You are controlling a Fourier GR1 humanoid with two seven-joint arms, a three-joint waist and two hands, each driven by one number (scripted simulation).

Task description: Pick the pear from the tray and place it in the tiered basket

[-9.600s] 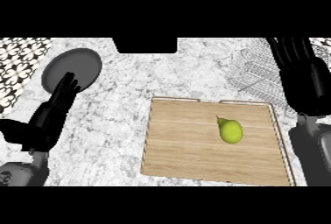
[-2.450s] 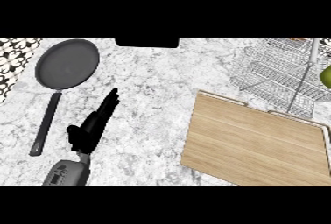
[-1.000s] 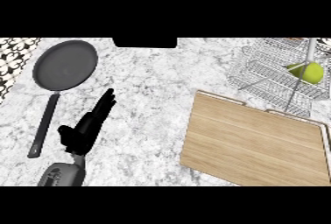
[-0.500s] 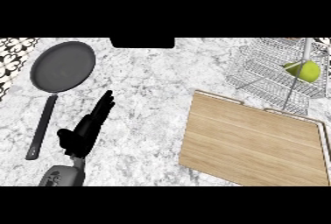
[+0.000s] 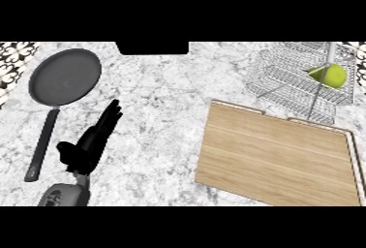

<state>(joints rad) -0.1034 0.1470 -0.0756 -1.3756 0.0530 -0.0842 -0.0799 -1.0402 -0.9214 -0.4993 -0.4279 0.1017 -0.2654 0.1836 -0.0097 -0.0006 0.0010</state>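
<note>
The green pear (image 5: 329, 75) lies inside the wire tiered basket (image 5: 289, 80) at the upper right of the head view, with no hand on it. The wooden tray (image 5: 275, 155) lies bare on the counter below the basket. My left hand (image 5: 91, 143) rests over the marble at the lower left with its fingers straight and holds nothing. My right hand does not show anywhere in the view.
A dark frying pan (image 5: 64, 77) sits at the upper left, its handle (image 5: 41, 147) running down beside my left hand. Marble counter (image 5: 168, 111) stretches between the pan and the tray.
The pear moved from the wooden tray into the basket and has settled there. The right hand left the view long ago. The left hand has barely shifted.
</note>
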